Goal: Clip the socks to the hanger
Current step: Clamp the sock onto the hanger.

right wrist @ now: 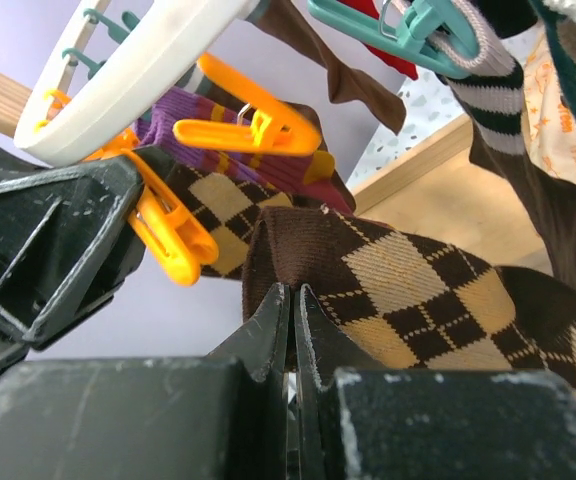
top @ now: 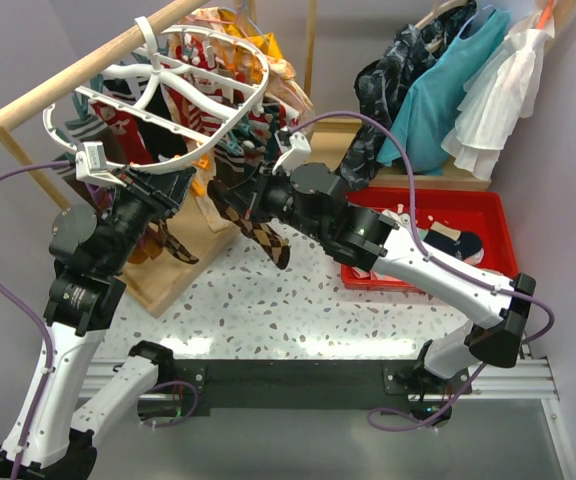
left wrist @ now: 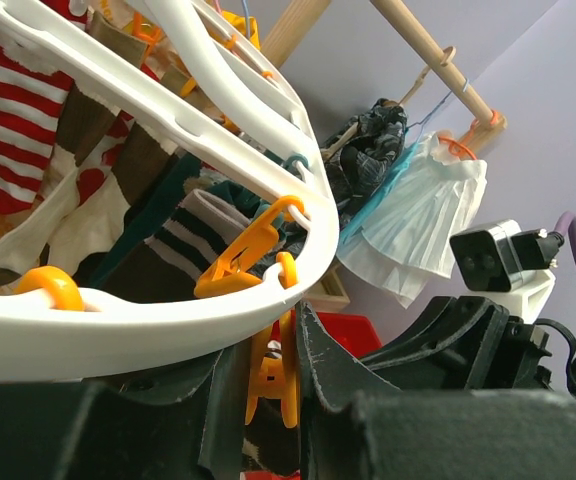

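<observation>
Two ways to spoil this. Squeezing an orange clip [left wrist: 273, 395] with the left gripper [left wrist: 270, 345], just under the hanger rim [left wrist: 168, 325]; clamping the argyle sock [right wrist: 408, 290] by its edge with the right gripper [right wrist: 288, 295], clip up and left of those fingertips, apart. Could let the clip slip shut before cloth enters. Could snag other socks [right wrist: 528, 200] hanging right of the fingers. Cramped above, under the rim; freer below

Robot lab: bolted arms [top: 438, 270], terrazzo table [top: 268, 310].
</observation>
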Available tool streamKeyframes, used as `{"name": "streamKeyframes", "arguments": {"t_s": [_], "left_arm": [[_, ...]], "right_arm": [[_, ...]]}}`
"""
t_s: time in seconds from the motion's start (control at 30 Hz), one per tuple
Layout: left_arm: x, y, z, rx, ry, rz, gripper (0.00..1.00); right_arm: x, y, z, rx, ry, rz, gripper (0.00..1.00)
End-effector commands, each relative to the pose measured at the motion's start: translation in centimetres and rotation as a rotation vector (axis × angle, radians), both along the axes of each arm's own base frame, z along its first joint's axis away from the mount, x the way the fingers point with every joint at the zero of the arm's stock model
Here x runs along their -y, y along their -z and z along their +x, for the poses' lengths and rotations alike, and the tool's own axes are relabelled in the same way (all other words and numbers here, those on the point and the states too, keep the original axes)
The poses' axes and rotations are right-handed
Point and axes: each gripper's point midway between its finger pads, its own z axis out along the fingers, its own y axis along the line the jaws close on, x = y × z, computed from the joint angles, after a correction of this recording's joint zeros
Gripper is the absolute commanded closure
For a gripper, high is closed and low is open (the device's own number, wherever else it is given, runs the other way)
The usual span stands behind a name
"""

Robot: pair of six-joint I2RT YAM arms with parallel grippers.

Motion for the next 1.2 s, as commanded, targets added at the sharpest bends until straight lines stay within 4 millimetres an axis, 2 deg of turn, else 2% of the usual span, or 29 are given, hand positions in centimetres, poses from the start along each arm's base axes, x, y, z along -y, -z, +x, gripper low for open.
{"name": "streamKeyframes", "arguments": {"t_s": [0.0, 0.73, 1.17], "left_arm": [[0.7, -1.2, -0.4, 0.077, 0.050, 0.032, 0.89], [0.1, 0.0, 0.4, 0.047, 0.002, 0.081, 0.89], [-0.5, 0.3, 0.6, 0.035, -0.034, 0.067, 0.89]], "right_arm": [[-0.5, -3.5, 0.3, 0.034, 0.014, 0.098, 1.00], [-2.0, -5.1, -0.8, 0.060, -0.036, 0.122, 1.00], [-3.4, -5.5, -2.4, 0.077, -0.095, 0.110, 1.00]]}}
